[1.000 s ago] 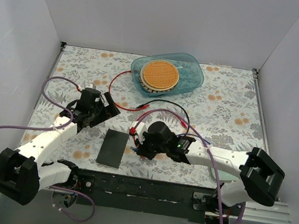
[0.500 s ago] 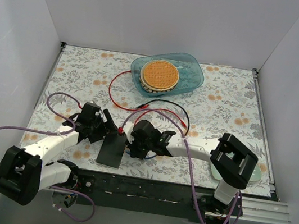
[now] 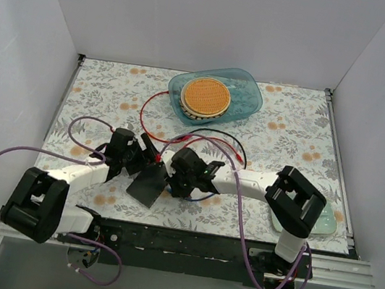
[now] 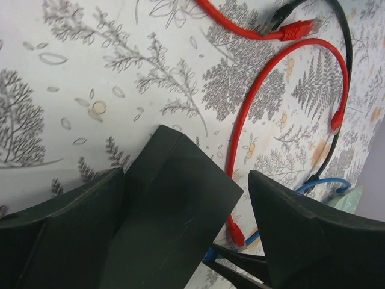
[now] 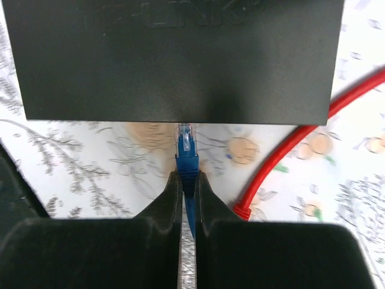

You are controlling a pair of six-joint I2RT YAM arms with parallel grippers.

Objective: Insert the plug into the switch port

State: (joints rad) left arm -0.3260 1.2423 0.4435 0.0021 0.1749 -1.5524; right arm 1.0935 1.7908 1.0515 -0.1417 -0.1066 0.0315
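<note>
Switch (image 3: pixel 147 185), a flat matte black box, sits on the floral table cover (image 3: pixel 98 93) near the front edge and left of centre, turned askew to that edge and lying between the two grippers. Left gripper (image 4: pixel 186 180) straddles one end of the box with its jaws spread wide: one finger (image 4: pixel 66 229) lies against the side of the box, while the other stands apart from it with bare cloth between, so the claw is released and grasps nothing. Right gripper (image 5: pixel 187 177) is clenched on the blue plug (image 5: pixel 186 144), its fingers pinching the boot just behind the clear tip. In the right wrist view that tip meets the long edge of the switch facing the camera; whether it has entered a port cannot be told. A red cable (image 5: pixel 289 150) curves over the cloth just beside the plug and runs toward the back of the table. There, a translucent blue tub (image 3: pixel 251 95) holds a round orange woven disc (image 3: pixel 206 97). A pale green pad (image 3: pixel 327 221) lies near the right edge, partly hidden by the right arm.
</note>
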